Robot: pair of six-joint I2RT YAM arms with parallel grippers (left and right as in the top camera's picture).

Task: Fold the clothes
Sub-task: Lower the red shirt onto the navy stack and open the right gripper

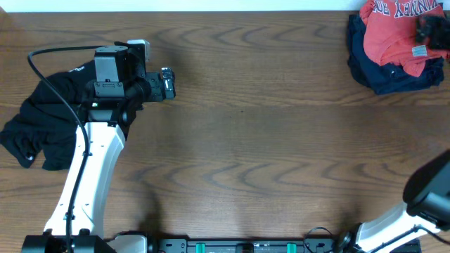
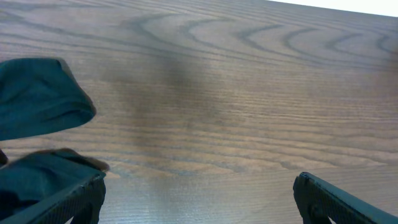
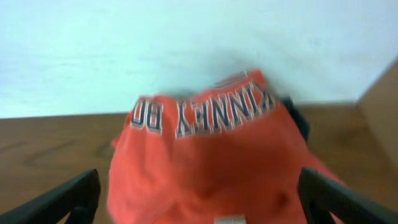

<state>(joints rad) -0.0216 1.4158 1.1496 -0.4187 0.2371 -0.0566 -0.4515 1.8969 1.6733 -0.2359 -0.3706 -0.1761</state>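
Note:
The coral-red T-shirt (image 1: 394, 31) with navy-and-white lettering lies bunched in the table's far right corner, on top of a dark navy garment (image 1: 383, 76). My right gripper (image 1: 430, 29) hovers over it. In the right wrist view the gripper (image 3: 199, 182) is open, its fingers (image 3: 68, 200) wide apart with the blurred shirt (image 3: 205, 162) spread between and below them. A black garment (image 1: 35, 126) lies crumpled at the left edge. My left gripper (image 1: 167, 83) is open just right of it, over bare wood (image 2: 199, 183); the black garment (image 2: 37, 102) shows at its left.
The wooden table (image 1: 267, 140) runs to a white wall (image 3: 186, 43) along the far edge. The left arm (image 1: 98, 161) and its black cable (image 1: 67, 105) cross over the black garment. The right arm's base (image 1: 429, 193) stands at the near right corner.

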